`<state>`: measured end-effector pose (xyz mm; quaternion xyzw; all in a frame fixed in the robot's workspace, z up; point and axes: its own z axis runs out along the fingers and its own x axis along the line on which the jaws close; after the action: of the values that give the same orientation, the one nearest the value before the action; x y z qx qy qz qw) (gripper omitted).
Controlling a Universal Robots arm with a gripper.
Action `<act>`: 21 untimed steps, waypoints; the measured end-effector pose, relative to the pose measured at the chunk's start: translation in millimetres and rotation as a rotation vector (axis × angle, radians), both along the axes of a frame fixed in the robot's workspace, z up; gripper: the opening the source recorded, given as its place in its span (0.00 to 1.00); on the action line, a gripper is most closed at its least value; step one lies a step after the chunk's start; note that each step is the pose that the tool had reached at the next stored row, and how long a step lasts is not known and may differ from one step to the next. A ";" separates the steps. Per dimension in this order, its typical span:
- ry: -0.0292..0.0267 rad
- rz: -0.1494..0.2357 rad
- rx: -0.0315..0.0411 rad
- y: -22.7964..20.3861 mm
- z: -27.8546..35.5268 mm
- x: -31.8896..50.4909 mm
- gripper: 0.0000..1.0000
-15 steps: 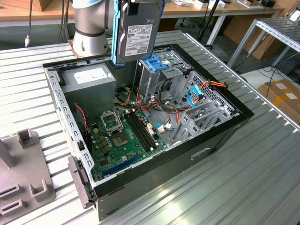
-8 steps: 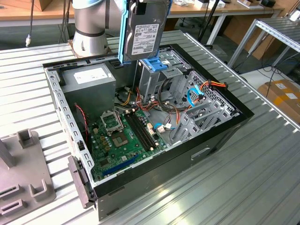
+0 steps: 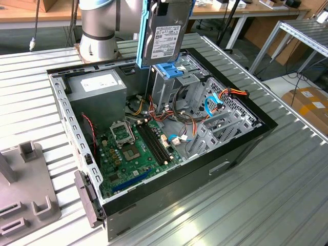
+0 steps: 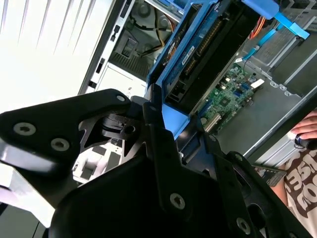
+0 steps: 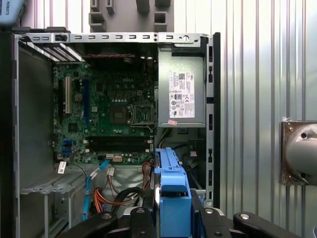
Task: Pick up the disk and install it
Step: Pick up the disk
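The end effector [image 4: 173, 119] pinches the disk [image 3: 165, 33] by its blue rails, holding it on edge over the open case [image 3: 61, 102], just above the bay [image 3: 165, 89]. Pickup looks done and installing is in hand. It calls for squaring the rails with the bay.

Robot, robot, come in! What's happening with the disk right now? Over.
Gripper shut on the disk. Disk held on edge above the open computer case, not in yet. Loose cables beside the drive cage. Over.
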<state>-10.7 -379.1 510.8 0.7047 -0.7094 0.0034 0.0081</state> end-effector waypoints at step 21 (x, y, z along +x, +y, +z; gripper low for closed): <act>0.0000 0.000 -0.0001 0.0 0.0 11.6 0.36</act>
<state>0.8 -379.1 510.8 0.7047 -0.7094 0.0034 0.0082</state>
